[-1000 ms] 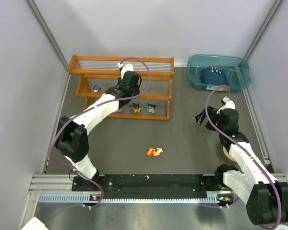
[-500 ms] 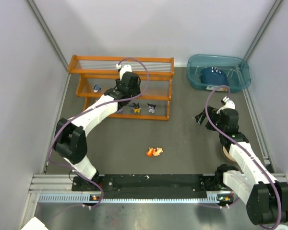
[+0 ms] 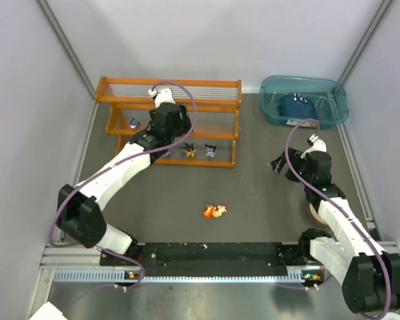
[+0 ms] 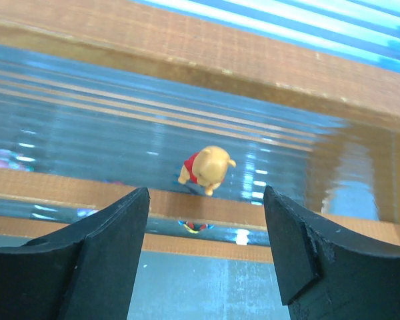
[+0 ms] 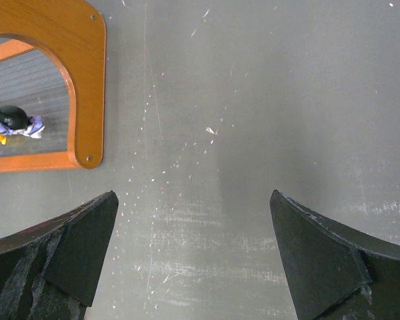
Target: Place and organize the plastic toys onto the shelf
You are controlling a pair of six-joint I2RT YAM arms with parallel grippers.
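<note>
The orange shelf (image 3: 217, 85) stands at the back left. My left gripper (image 3: 164, 132) hovers over its middle tier, open and empty (image 4: 205, 200). Just beyond its fingertips, a yellow bear toy in a red shirt (image 4: 206, 169) stands on the silvery rods, free of the fingers. A sliver of another toy (image 4: 195, 227) shows on the tier below. On the bottom tier sit a black and yellow toy (image 3: 189, 151) and a purple and black toy (image 3: 210, 150); a blue toy (image 3: 135, 123) sits at the left. An orange toy (image 3: 214, 211) lies on the table. My right gripper (image 3: 280, 165) (image 5: 193, 195) hangs open over bare table.
A teal bin (image 3: 335, 91) holding a dark blue item (image 3: 297, 105) stands at the back right. A round wooden object (image 3: 314, 214) lies by the right arm. The shelf's end panel (image 5: 87, 80) shows in the right wrist view, with a toy (image 5: 13, 123) behind it.
My left gripper has opened wider and its wrist has shifted left along the shelf. The right arm has not moved.
</note>
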